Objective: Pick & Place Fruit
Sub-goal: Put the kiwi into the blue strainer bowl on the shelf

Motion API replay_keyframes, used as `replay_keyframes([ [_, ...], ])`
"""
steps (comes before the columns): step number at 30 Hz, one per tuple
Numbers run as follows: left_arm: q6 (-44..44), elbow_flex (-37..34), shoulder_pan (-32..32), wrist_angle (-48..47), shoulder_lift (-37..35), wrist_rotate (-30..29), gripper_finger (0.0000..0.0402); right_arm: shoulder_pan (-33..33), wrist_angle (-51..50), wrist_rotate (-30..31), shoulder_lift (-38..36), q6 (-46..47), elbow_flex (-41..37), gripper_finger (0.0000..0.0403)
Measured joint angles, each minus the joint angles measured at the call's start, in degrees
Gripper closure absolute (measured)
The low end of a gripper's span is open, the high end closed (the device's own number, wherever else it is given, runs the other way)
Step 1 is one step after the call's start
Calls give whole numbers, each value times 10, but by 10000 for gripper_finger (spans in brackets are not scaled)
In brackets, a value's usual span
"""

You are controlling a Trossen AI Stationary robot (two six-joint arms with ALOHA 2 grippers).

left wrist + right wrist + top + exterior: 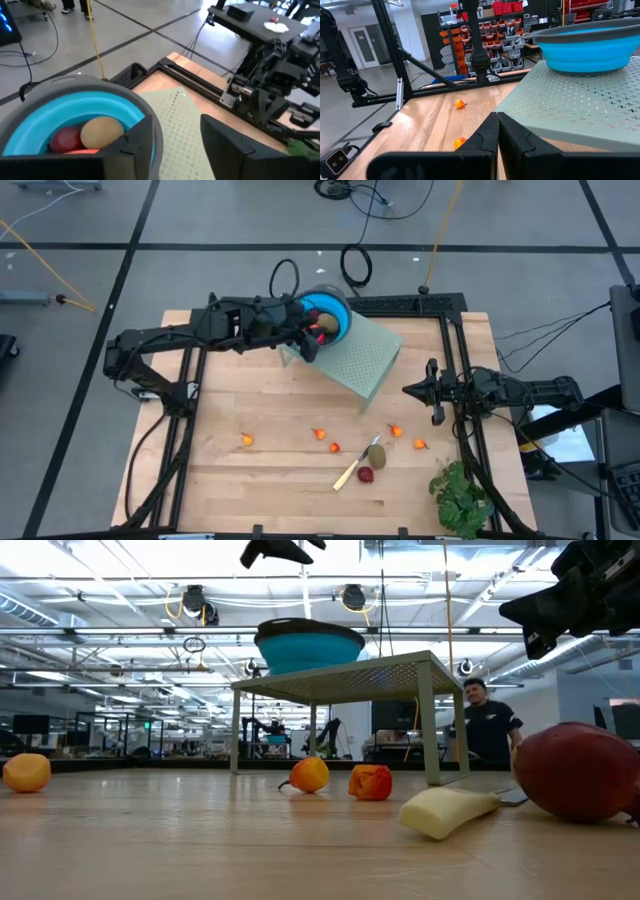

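Over the table (pixel 250 490), left gripper (pixel 312 340) jaws seemingly empty.

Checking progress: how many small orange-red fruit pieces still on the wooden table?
5 visible: one far left, two mid-table, two right of the pale-handled knife at and. More may be hidden in the blue bowl.

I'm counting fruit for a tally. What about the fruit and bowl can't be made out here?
- Blue bowl contents: the left wrist view shows two pieces and an orange sliver; the left gripper hides the rest.
- High view: the left arm covers the bowl's inside.
- Low view: the rim hides its contents; the red fruit is cut off by the edge.
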Motion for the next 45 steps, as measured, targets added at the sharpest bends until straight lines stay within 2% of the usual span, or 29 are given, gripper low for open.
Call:
replay_keyframes([
  [13, 26, 0, -15, -11, 0, 4, 329, 0, 0, 0, 0, 0, 0, 403],
  [23, 74, 0, -15, -14, 0, 100, 395, 0, 5, -2, 0, 0, 0, 403],
  [30, 78, -24, -15, -13, 0, 115, 386, 1, 14, -30, 2, 0, 0, 403],
  [37, 77, -68, -14, 40, 0, 134, 399, 1, 15, -46, 28, 29, 0, 403],
  [45, 71, -178, -14, 148, -67, 142, 391, 27, 83, -46, 76, 27, 0, 403],
])
